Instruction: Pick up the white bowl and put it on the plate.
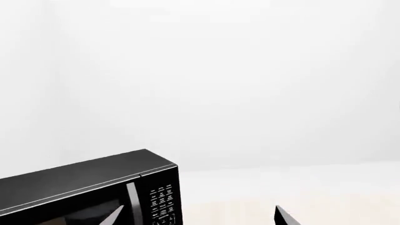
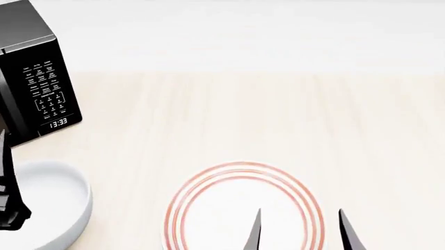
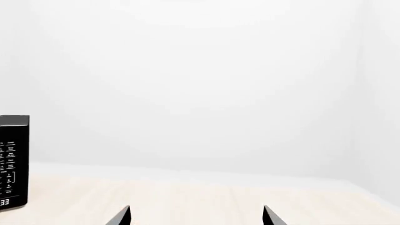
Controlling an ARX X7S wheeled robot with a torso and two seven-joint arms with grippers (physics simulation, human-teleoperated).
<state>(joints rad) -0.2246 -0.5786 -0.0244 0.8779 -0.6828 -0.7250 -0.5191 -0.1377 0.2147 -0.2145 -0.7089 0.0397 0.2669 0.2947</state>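
- The counter (image 2: 230,114) is pale, light-grained wood, running back to a white wall.
- A black microwave (image 2: 31,78) stands at the far left corner, its keypad side showing.
- A white bowl (image 2: 52,208) sits near the left edge at the front, well in front of the microwave.
- A red-ringed plate (image 2: 208,208) lies at the front edge near the middle, apart from the bowl.

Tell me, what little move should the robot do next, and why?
Probably lower the left gripper onto the near rim of the white bowl to grab it. The bowl sits on the table left of the plate, not on it, and neither gripper holds anything. The right gripper is open over the plate.
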